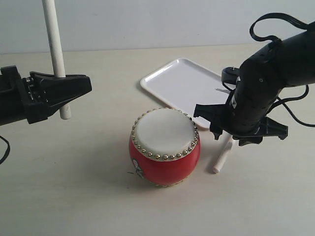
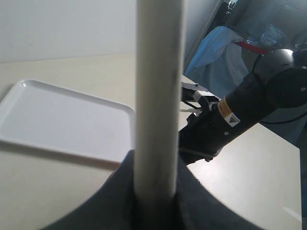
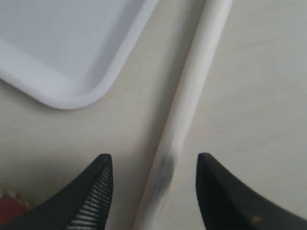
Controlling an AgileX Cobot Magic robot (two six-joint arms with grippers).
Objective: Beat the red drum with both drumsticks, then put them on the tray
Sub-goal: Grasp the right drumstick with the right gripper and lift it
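Drum check: red drum (image 1: 165, 160) stands skin-up on the worktop (image 1: 74, 196), nearest the camera, nothing touching it. Just beside it on the right, loose drumstick (image 1: 222, 156) lies flat, long axis running from near the drum away toward the tray corner. Right claw (image 3: 153, 160) hangs low over it, jaws wide, straddling the stick, holding nothing; looks lined up for a pickup, jaws across the axis. Left claw (image 1: 69, 91) is clamped on the other drumstick (image 1: 54, 39), near upright, top leaning slightly left in the exterior view, short end poking out below, apart from the drum on its left. My read: parked until both sticks are in hand. Tray (image 1: 187, 83) furthest back, no stick on it yet
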